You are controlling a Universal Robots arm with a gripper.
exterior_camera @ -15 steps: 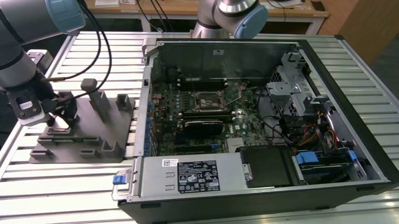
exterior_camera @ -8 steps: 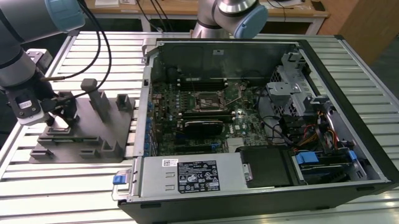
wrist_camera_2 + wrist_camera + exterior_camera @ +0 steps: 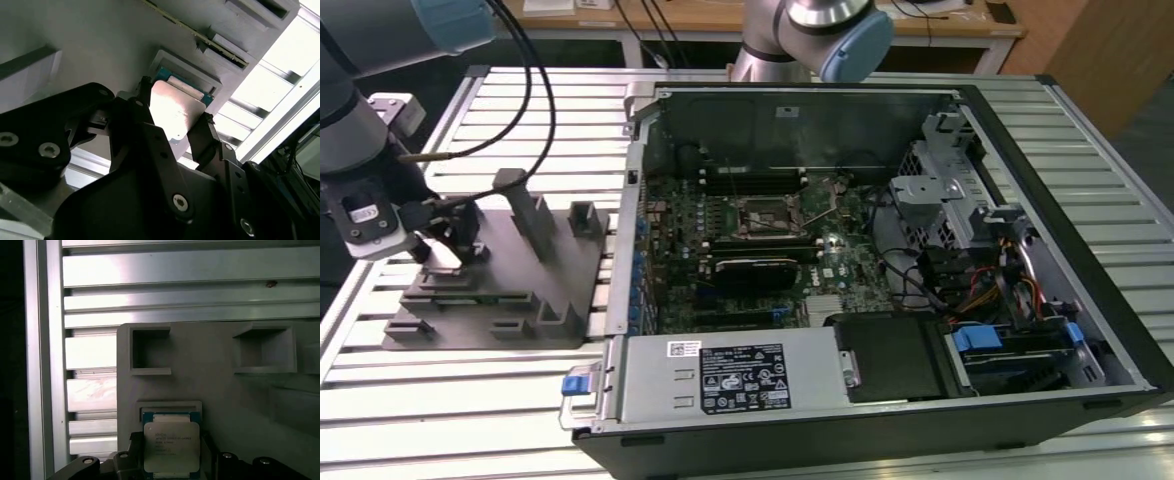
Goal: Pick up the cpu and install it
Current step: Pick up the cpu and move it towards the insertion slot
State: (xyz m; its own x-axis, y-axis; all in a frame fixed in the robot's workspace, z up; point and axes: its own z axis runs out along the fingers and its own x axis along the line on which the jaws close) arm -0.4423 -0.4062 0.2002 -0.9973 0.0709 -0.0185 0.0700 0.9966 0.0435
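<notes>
The cpu [image 3: 171, 447], a small square chip with a silvery top and a teal edge, lies at a shallow recess of the grey moulded block [image 3: 520, 270] at the exterior view's left. My gripper [image 3: 447, 255] is down over that block. In both wrist views its two dark fingers stand against opposite sides of the cpu [image 3: 175, 107], so the gripper [image 3: 175, 110] looks shut on it. I cannot tell whether the chip is still seated or slightly raised. The dark square socket [image 3: 767, 215] with its thin lever sits on the motherboard inside the open computer case [image 3: 1014, 130].
The block has upright posts [image 3: 520, 195] close beside my gripper and two empty square pockets [image 3: 150, 350]. Everything stands on a slatted metal table [image 3: 440, 400]. A second arm's base [image 3: 821, 35] stands behind the case. Cables, a drive cage and a power supply [image 3: 734, 375] crowd the case.
</notes>
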